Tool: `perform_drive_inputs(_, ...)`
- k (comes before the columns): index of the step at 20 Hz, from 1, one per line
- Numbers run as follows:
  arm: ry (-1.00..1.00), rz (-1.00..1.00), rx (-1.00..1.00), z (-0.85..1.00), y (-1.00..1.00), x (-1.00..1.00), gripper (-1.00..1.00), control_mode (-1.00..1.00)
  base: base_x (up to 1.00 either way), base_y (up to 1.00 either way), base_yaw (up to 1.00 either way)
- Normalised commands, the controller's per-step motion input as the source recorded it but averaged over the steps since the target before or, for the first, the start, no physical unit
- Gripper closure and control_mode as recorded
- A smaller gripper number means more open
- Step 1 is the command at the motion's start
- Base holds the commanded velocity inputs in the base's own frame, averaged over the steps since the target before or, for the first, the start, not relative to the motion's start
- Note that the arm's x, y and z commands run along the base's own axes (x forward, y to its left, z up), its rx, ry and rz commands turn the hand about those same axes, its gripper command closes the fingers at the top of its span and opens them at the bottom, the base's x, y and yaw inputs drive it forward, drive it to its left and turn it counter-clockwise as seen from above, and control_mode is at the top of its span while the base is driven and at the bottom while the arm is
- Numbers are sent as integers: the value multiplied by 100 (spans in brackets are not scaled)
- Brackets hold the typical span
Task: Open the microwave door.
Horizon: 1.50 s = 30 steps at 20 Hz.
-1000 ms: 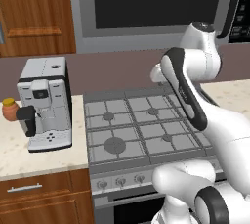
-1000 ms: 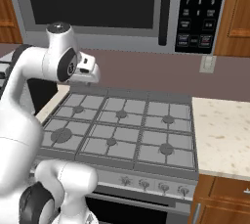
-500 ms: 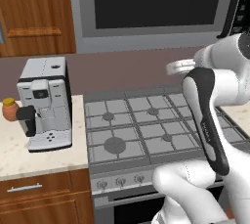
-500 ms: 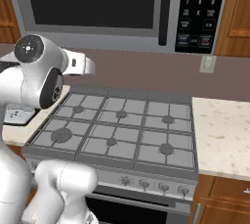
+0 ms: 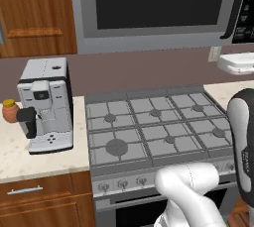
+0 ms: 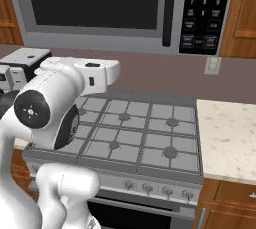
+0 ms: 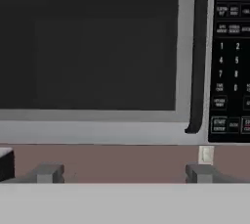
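Your microwave door (image 7: 97, 52) sits closed above the gas stove (image 5: 158, 127), its dark glass window filling the grey frame. The long curved black handle (image 7: 197, 56) runs down the door's right edge, just beside the black keypad panel (image 7: 232, 56); in the right base view the same handle (image 6: 170, 10) stands left of the keypad (image 6: 205, 10).

Your pincer (image 7: 124, 173) hangs released, its two finger tips (image 7: 49, 173) spread wide apart and holding nothing. It faces the door from well back, level with the brown wall strip under the microwave, touching neither door nor handle. In the right base view the white hand (image 6: 95, 73) points out over the stove's rear burners.

To the left, a white coffee machine (image 5: 44, 104) stands on the pale tabletop (image 5: 15, 156), with a small orange jar (image 5: 10, 111) beside it.
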Motion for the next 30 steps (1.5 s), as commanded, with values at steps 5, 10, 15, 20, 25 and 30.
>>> perform_drive_inputs(5,-47,-4,0,46,-100,-7,-100,-100,0,0,0)
perform_drive_inputs(10,-9,-3,8,53,-100,43,-100,-100,0,0,0)
perform_drive_inputs(15,1,17,2,1,-49,38,-100,-100,0,0,0)
perform_drive_inputs(20,11,3,0,-1,0,42,-100,-100,0,0,0)
perform_drive_inputs(25,9,2,-2,0,0,61,-100,-100,0,0,0)
perform_drive_inputs(30,0,0,0,0,-4,42,-100,-100,0,0,0)
